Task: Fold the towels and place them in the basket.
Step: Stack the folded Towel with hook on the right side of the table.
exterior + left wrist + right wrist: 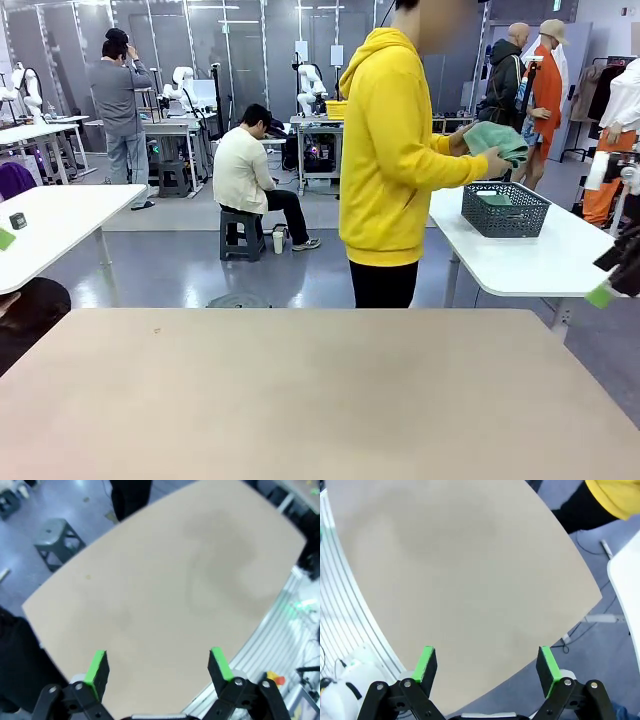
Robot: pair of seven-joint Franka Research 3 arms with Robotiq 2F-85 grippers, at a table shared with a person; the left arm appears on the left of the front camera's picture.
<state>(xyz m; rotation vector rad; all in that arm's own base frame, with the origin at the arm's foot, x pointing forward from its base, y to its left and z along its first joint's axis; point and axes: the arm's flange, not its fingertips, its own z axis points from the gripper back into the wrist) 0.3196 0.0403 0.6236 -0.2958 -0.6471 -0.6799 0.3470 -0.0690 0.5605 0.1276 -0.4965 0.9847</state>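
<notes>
Towels are nowhere near either gripper at this moment. One sea-green towel (497, 141) is bunched in the person's hands (492, 160), held up over the basket (505, 209), which sits on a white side counter (520, 262) beyond the far right corner of the beige counter (310, 390). A second patch of sea-green shows inside the basket; whether it is folded cannot be told. The person (395, 150), in a yellow hoodie, stands at the far edge of the beige counter, turned toward the basket.

The left gripper (159, 667) hangs above bare counter top with its green pads (96, 666) spread wide and nothing between them. The right gripper (487, 666) does the same on its own side, pads (426, 662) wide apart and holding nothing; the hem of the yellow hoodie shows at the far corner of its view.

The relation that matters: towel and basket both lie across the beige counter and off to the robot's right, so the right arm looks the nearer of the two, though probably neither could reach them where they are. The towel is crumpled in the hands, so no long axis can be read from it. A sensible guess is that both arms wait until the person brings cloth and basket onto the beige counter.
</notes>
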